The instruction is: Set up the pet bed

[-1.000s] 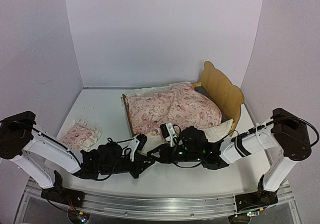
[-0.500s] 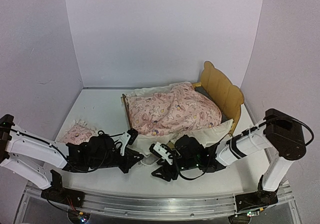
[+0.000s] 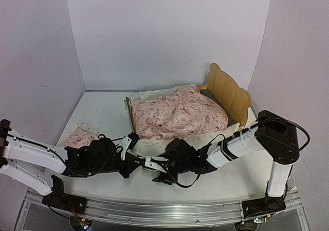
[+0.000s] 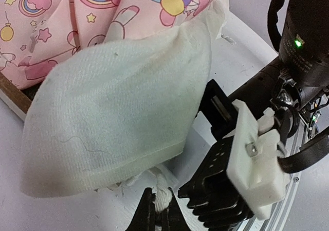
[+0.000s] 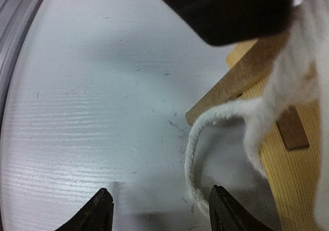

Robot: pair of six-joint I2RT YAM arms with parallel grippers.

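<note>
The pet bed (image 3: 226, 89), light plywood with a wavy headboard, stands at the back right. A pink patterned blanket (image 3: 177, 115) with a white ruffle lies heaped over it and spills over the near rail. My left gripper (image 4: 162, 202) is shut on a bunched bit of the blanket's white ruffle (image 4: 108, 118), low at the bed's near corner. Just right of it my right gripper (image 5: 162, 213) hangs open over bare table, with a loop of white ruffle cord (image 5: 193, 159) beside its right finger. The bed's wooden frame (image 5: 241, 76) shows behind the cord.
A small pink ruffled pillow (image 3: 79, 137) lies on the table at the left, beside the left arm. The right gripper's body (image 4: 247, 164) sits close to the left gripper's right side. White walls close off the back and both sides.
My right gripper has opened, let go of the blanket edge, and dropped straight down to the table. The left gripper stays shut on the ruffle and has shifted slightly left.
</note>
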